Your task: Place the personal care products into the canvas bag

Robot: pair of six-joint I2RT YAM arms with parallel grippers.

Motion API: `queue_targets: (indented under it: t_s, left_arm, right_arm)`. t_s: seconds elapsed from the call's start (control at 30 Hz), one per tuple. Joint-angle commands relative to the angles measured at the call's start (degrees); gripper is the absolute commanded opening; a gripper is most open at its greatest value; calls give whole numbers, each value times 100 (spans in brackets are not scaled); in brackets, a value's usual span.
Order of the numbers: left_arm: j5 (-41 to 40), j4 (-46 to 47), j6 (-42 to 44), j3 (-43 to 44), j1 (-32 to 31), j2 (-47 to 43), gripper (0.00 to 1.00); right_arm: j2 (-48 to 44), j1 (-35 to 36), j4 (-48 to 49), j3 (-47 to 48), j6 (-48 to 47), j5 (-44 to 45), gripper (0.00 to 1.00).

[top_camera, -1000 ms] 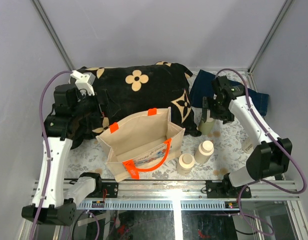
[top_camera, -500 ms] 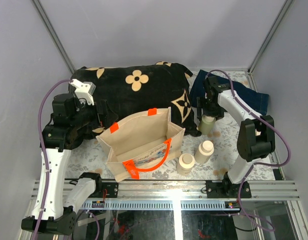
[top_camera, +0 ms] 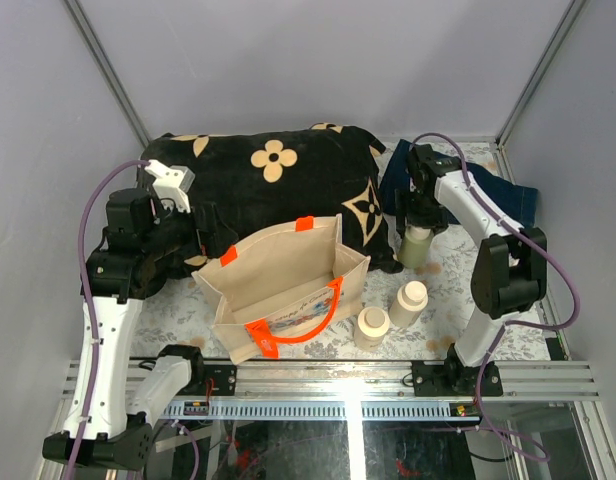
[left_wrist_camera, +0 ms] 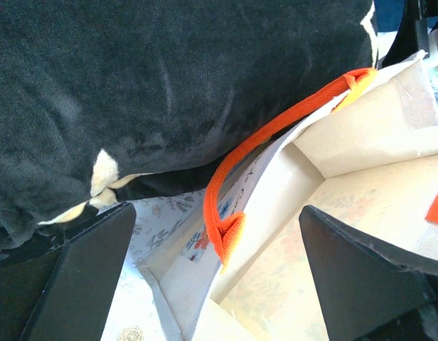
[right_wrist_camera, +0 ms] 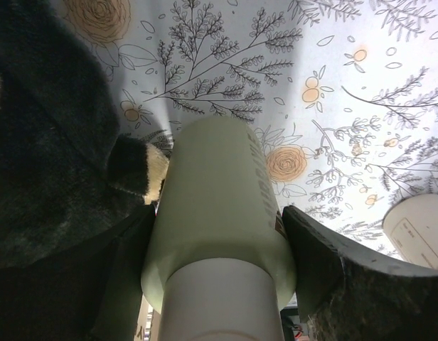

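**Right gripper clamped on a bottle beside the cushion corner**

The right gripper [right_wrist_camera: 219, 238] has its two dark fingers [right_wrist_camera: 326, 273] pressed against opposite sides of a bottle [right_wrist_camera: 215, 177], pinching it high on the body. This bottle is a pale olive-tan cylinder with a round cream cap facing the wrist camera and a thin line of dark print down one side. It stands upright on the floral table cover [top_camera: 458, 280], to the right of the canvas bag [top_camera: 278, 280] and apart from it. The corner of the black cushion [top_camera: 278, 180] with tan flowers lies just beside the bottle, close against one finger. The folded blue cloth [top_camera: 508, 195] lies behind the right arm.

Two more bottles [top_camera: 373, 325] stand upright near the bag's right wall, closer to the arm bases, with cream caps on top.

The left gripper [left_wrist_camera: 217, 213] is spread wide with nothing between its fingers, hovering over the bag's left rim, where an orange handle [left_wrist_camera: 276, 128] runs along the cushion's edge. The bag stands open, mouth up, its far side against the cushion.
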Motion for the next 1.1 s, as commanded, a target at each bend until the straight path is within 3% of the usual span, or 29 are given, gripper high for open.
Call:
queue_targets:
  t_s: [0.0, 0.23, 0.5, 0.7, 0.9, 1.07]
  left_arm:
    - [321, 78, 109, 132, -63, -31, 100]
    - [928, 75, 173, 125, -160, -107, 99]
    - [500, 127, 387, -606, -324, -347, 99]
    - [-149, 240, 262, -759, -487, -133, 99]
    - [-608, 537, 164, -1038, -593, 56, 100]
    - [-600, 802, 166, -1190, -630, 189, 100]
  right_arm:
    - [-288, 39, -622, 949, -113, 253, 0]
    - [-362, 59, -1626, 3030, -307, 428, 0]
    - [-251, 248, -2338, 5388, -242, -413, 0]
    - [-761, 694, -1831, 5441, -268, -1270, 0]
    - [-1497, 1135, -611, 4595, -128, -2827, 0]
    - [-1371, 1561, -724, 4838, -112, -3311, 0]
